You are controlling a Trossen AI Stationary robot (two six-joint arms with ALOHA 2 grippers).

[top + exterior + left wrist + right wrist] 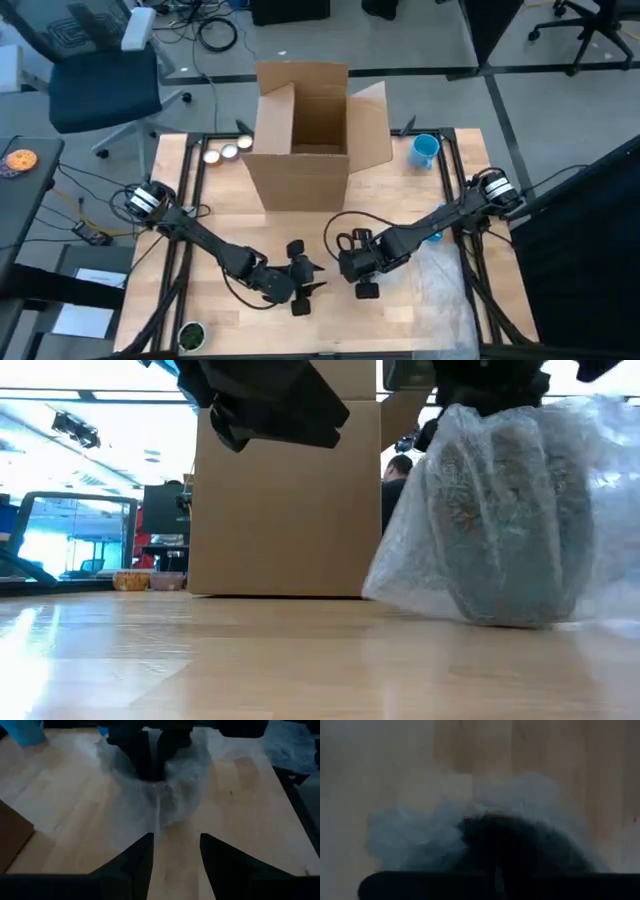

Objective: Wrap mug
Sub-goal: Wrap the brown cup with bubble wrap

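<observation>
A mug bundled in bubble wrap (505,520) stands on the wooden desk (400,310), near its front middle. The right gripper (362,268) presses down on the bundle from above; whether it is clenched cannot be told. The left gripper (305,285) hovers just beside it, fingers (132,865) spread and released, apart from the wrap. A cardboard box (305,130) stands open behind, with a blue cup (424,150) to its right.

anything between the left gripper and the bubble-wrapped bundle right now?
Nothing but bare table. In the left wrist view the open left gripper faces the bubble-wrapped bundle across clear wood; the right gripper is on the bundle.
</observation>
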